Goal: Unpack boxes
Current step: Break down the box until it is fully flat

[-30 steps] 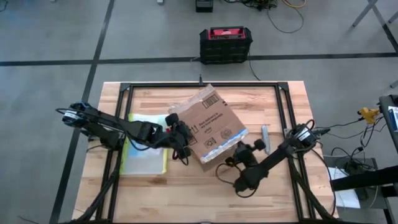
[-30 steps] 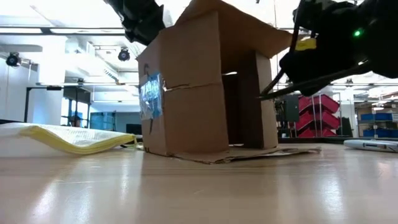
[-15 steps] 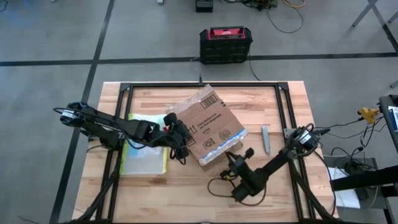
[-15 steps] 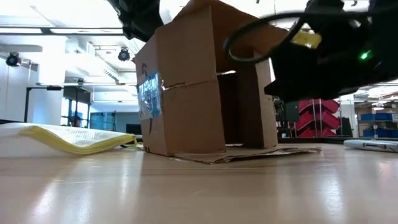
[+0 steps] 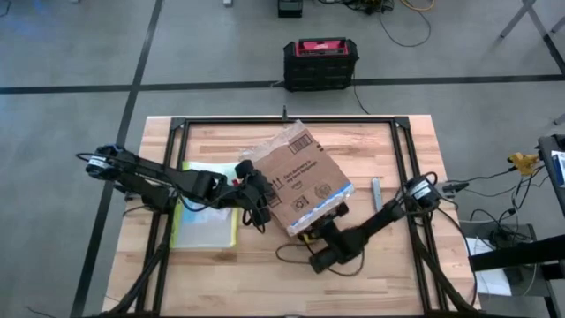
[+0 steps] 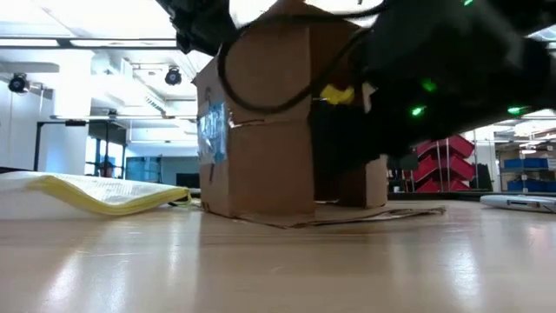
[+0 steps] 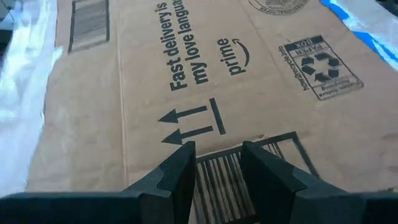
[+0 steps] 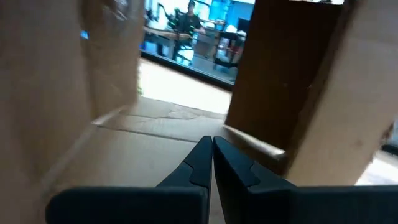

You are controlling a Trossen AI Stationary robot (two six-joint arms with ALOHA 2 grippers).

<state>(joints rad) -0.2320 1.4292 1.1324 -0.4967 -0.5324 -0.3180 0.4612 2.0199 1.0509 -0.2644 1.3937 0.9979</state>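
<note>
The brown cardboard box [image 5: 300, 181] stands in the middle of the table, printed face up and tilted. Its opened flaps [image 6: 347, 216] lie flat on the table at its near side. My left gripper [image 5: 259, 201] is at the box's left edge, fingers apart over the printed face [image 7: 205, 74]. My right gripper [image 5: 312, 232] is shut and empty. It reaches into the box's open near side, its tips [image 8: 211, 142] just over an inner flap [image 8: 161, 134]. In the low view the right arm [image 6: 426, 78] hides the opening. My left gripper lies with both open fingers [image 7: 183, 165] on the box's upper printed face, by the barcode [image 7: 221, 171] near the left edge, coming from the table's left. Nothing is pinched between them. My right gripper: I cannot tell whether its shut tips touch the inner flap.
A clear yellow-edged pouch [image 5: 207, 216] lies flat left of the box, under the left arm. A small grey object [image 5: 376, 193] lies right of the box. A black frame [image 5: 287, 124] runs around the tabletop. A black and red case [image 5: 320, 62] stands on the floor beyond the far edge.
My right gripper has swung toward the table's left and near side, from the box's right corner to its open near side, and gone in under the box's edge, staying shut. The box and my left gripper have kept still.
</note>
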